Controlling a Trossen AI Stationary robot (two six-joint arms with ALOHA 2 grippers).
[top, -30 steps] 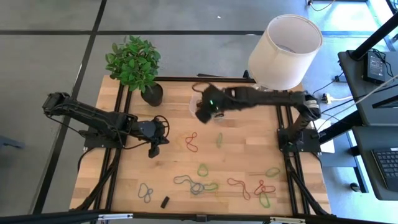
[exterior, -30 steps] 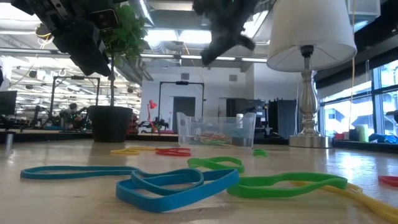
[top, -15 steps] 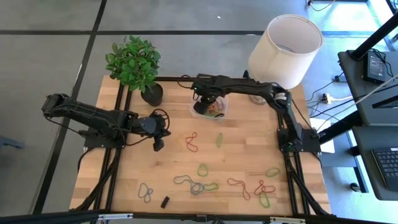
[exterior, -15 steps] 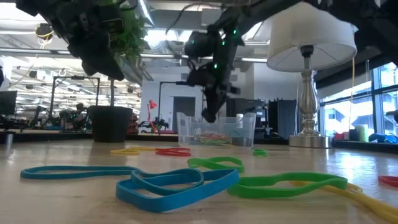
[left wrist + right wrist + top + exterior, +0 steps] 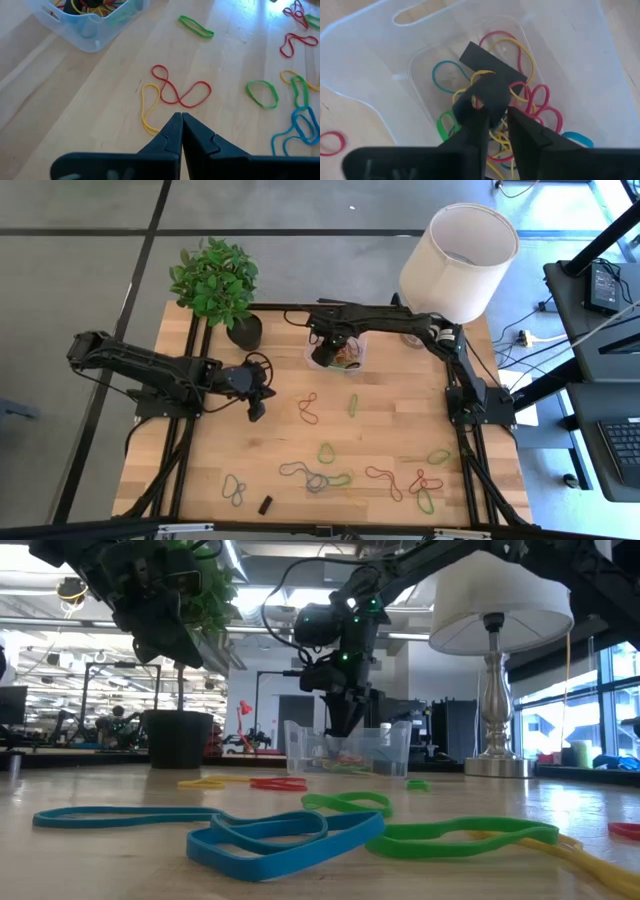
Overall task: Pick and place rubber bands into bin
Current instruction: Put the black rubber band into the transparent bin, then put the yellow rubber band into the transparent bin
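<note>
High view overhead; low view table-level; both show bin [image 5: 338, 352].

so the bin [image 5: 341, 352] sits just right of the plant pot [image 5: 244, 331], lamp [image 5: 455, 255] further right, loose rubber bands [image 5: 330, 470] scattered across the surface [image 5: 400, 420] in front of the bin.

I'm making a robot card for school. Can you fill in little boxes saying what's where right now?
bin: clear bin at the table's back edge, bands of many colours inside
right tool: right tool over the bin, fingers slightly apart, holding nothing I can see
left tool: left tool shut and empty, above the table near a red band and a yellow band
loose bands: many scattered across the table
also there: plant, lamp
</note>
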